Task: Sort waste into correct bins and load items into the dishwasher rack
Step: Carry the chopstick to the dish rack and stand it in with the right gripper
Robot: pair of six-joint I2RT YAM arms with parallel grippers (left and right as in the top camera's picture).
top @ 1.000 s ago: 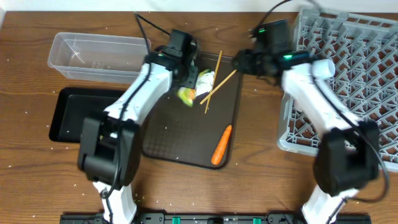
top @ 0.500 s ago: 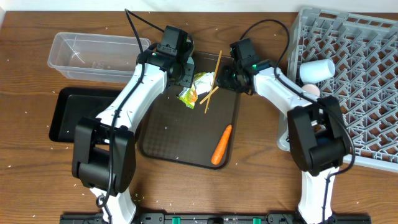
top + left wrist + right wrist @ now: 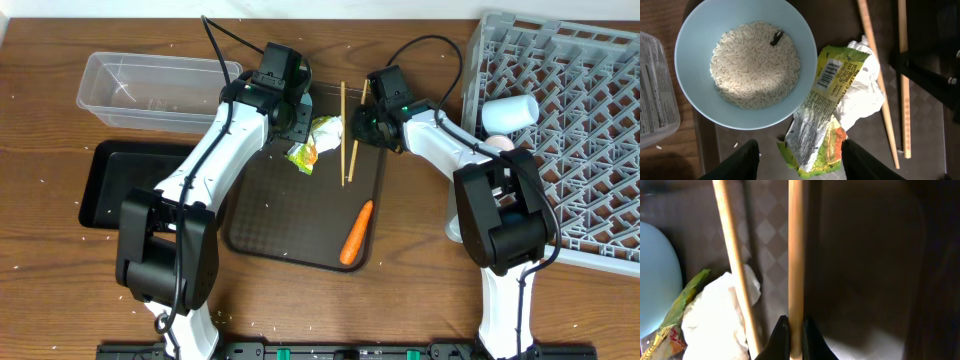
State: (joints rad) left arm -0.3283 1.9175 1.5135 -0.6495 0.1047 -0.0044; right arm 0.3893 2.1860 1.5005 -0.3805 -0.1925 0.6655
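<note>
Count: 2 chopsticks (image 3: 351, 155), 1 wrapper (image 3: 318, 138), 1 carrot (image 3: 356, 232), 1 bowl (image 3: 692, 35), 2 cups (image 3: 508, 112), 1 tub (image 3: 100, 85), 1 black tray (image 3: 110, 185), 1 brown tray (image 3: 290, 210), 1 rack (image 3: 590, 150).

Brown wood-grain table (image 3: 60, 290) — dotted with pale specks — evenly lit.

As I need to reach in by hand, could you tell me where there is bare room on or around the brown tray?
The brown tray is bare in its near left part, between wrapper and carrot; the black tray looks empty. The far end is crowded: bowl, wrapper, chopsticks, both arms.
</note>
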